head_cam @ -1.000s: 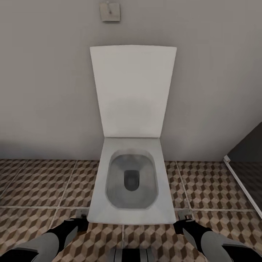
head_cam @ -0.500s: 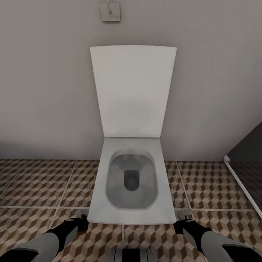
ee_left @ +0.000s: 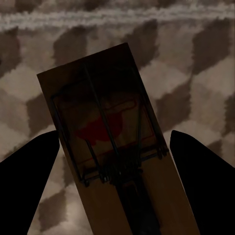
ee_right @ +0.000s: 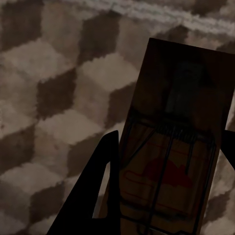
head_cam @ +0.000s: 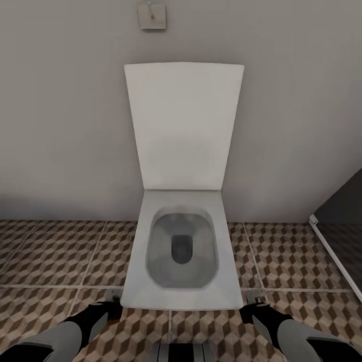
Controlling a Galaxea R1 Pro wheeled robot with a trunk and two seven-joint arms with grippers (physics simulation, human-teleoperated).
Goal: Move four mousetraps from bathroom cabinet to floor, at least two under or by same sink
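We face a plain grey wall (head_cam: 60, 125) with a small square grey plate (head_cam: 152, 16) mounted high on it. Below the wall lies the bathroom floor (head_cam: 55, 256) of large square tiles printed with a brown, beige and white cube pattern and pale grout lines. A white square-edged toilet (head_cam: 181, 251) stands against the wall directly ahead of us, its flat lid (head_cam: 183, 125) raised upright against the wall and its grey bowl exposed. To the right, a dark panel with a white bottom rail (head_cam: 336, 256) runs diagonally across the tiles.

At the lower edge of the head view, our left gripper (head_cam: 113, 297) sits just beside the toilet's front left corner and our right gripper (head_cam: 255, 297) just beside its front right corner, both low over the floor.

In the left wrist view, a small flat brown wooden mousetrap (ee_left: 110, 142) with dark wire parts and a red mark lies between our dark fingers (ee_left: 27, 181), above the tiles; we cannot tell whether the fingers clamp it. In the right wrist view, a second brown wooden mousetrap (ee_right: 178, 147) sits beside one dark finger (ee_right: 98, 196); its grip is equally unclear.
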